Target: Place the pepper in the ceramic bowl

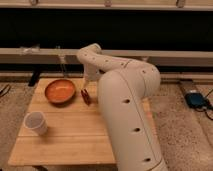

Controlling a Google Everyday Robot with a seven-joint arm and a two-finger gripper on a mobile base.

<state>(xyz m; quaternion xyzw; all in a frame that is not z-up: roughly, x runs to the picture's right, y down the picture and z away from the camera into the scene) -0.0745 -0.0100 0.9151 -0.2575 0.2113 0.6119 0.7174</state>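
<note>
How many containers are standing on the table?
2. The ceramic bowl is at the back left; the white cup stands in front, near the left edge. The gripper is by the pepper, right of the bowl. The arm may hide more.

Wooden table [65, 142] — ceramic bowl [60, 91], white cup [36, 123], pepper [86, 96] beside the bowl, end effector [88, 83] seemingly just above it
</note>
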